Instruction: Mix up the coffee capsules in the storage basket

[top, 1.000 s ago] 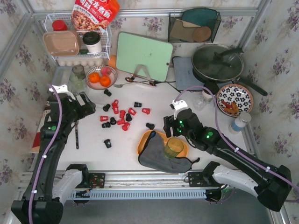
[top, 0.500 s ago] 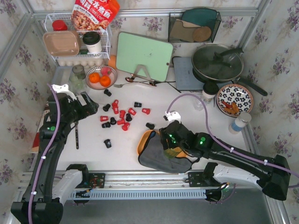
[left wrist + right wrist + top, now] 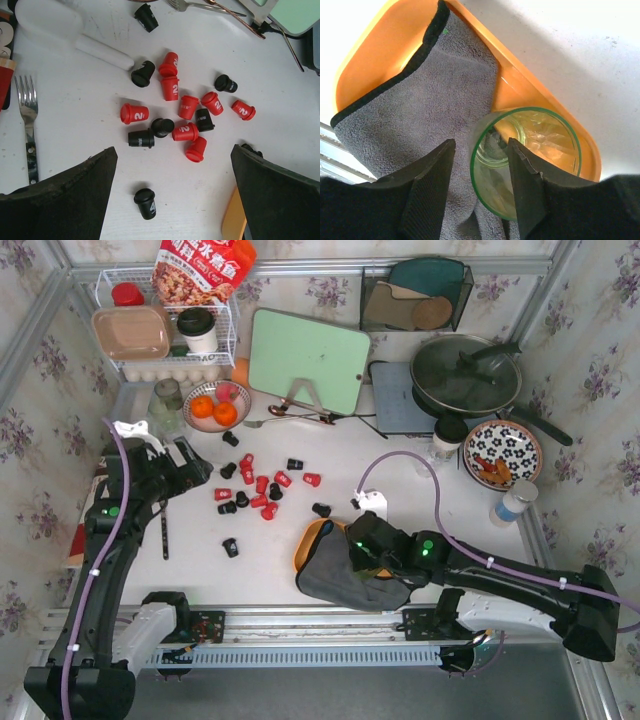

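Note:
Several red and black coffee capsules [image 3: 262,490] lie loose on the white table, left of centre; the left wrist view shows them as a cluster [image 3: 185,107]. One black capsule [image 3: 145,202] lies apart, nearer the front. The orange storage basket [image 3: 305,538] holds a grey cloth [image 3: 340,575] and a green glass [image 3: 530,155], with no capsules visible in it. My left gripper [image 3: 190,465] is wide open above the table, beside the capsules [image 3: 173,155]. My right gripper [image 3: 368,545] is open, straddling the glass's near wall [image 3: 481,150], one finger inside the glass and one over the cloth.
A bowl of oranges [image 3: 215,408], a green cutting board [image 3: 308,360], a lidded pan [image 3: 465,372] and a patterned plate [image 3: 502,452] stand at the back and right. The white wire rack [image 3: 165,330] is back left. A fork [image 3: 29,125] and a white scoop [image 3: 65,30] lie left of the capsules.
My right gripper has moved toward the front, down over the basket and onto the glass's rim, hiding the glass from above. The left arm has barely moved.

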Controlling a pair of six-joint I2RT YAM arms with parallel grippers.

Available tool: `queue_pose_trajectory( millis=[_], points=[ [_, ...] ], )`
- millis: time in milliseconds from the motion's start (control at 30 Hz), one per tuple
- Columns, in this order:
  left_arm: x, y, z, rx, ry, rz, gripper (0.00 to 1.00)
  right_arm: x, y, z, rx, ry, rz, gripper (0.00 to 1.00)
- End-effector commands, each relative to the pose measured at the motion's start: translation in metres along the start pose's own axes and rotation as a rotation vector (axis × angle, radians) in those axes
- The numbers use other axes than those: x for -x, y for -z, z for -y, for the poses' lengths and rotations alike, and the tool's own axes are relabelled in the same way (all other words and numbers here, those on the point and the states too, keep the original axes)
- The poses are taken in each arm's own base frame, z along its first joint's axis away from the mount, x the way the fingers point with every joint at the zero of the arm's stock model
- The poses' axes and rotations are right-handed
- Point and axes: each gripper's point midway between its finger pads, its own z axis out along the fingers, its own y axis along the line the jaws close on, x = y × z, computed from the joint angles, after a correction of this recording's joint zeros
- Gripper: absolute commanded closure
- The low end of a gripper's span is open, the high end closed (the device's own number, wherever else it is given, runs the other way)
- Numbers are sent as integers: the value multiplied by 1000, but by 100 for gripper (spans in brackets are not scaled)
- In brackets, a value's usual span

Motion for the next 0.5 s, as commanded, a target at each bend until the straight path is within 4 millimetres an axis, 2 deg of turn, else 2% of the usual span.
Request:
queue_pose_trajectory(
  millis=[0, 267, 467],
  points=[
    [1, 1, 5, -21, 11, -9, 2, 5, -1, -3, 6, -33, 29, 47],
    [-1, -3, 6, -27, 27, -27, 3, 1, -7, -5, 14, -23, 22, 58],
    [-3, -6, 4, -23, 40, -40, 3, 0, -9, -8, 23, -12, 11, 81]
  ],
)
